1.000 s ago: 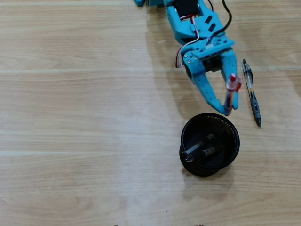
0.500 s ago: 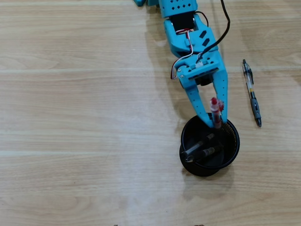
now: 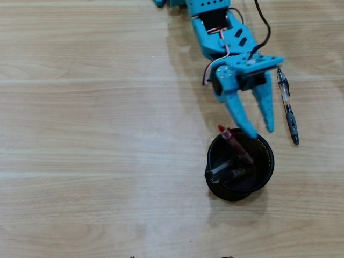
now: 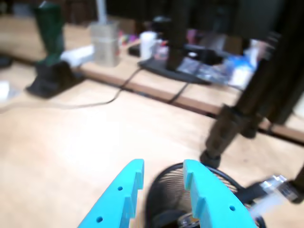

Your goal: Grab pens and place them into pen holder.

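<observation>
Turquoise two-finger gripper [image 3: 262,131] spread open, holding nothing, over the far rim of the round black wire-mesh pen holder [image 3: 266,164]. Red-and-clear pen [image 3: 232,141] leans inside; two dark pens there are indistinct. Black-and-clear pen [image 3: 287,105] lies near the desk's right edge; wrist view blurred

A workshop or lab bench, by the look of it. The overhead view shows a pale wood-grain table [image 3: 80,134]. The wrist view, though blurred, shows a second long bench [image 4: 156,85] at the far side, crowded with clutter: a dark green upright object [image 4: 50,28] at far left, a pale box-like container [image 4: 105,42], a white bottle [image 4: 147,45], cables [image 4: 118,90] trailing over its edge, and dark stand legs [image 4: 232,128] at right.
</observation>
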You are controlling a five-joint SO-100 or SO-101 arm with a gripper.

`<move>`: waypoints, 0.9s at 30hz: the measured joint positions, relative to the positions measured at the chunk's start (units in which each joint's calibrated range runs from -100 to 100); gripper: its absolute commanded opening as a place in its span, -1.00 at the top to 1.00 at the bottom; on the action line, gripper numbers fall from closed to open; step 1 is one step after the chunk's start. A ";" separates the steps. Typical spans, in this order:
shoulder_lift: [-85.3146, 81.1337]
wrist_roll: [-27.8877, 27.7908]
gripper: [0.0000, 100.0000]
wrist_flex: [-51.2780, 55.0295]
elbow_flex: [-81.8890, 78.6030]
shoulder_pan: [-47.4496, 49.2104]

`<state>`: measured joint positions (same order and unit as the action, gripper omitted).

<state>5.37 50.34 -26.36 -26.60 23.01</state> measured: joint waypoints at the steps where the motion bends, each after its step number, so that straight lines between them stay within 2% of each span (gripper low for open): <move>1: -1.35 -1.93 0.78 3.96 0.89 1.77; 4: -3.72 -7.46 0.78 20.67 7.08 6.67; 7: -3.72 -7.72 0.78 44.96 18.24 10.22; 9: -2.03 -3.44 0.78 62.88 26.29 12.07; 11: 1.18 3.39 0.75 79.59 31.70 14.01; 13: 4.74 10.85 0.70 90.01 32.93 16.12; 15: 7.62 17.21 0.68 91.65 33.02 18.07; 17: 10.16 20.97 0.68 90.96 33.38 19.67; 27: 19.21 22.90 0.69 79.41 33.64 20.94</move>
<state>24.59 73.24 53.06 7.04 43.94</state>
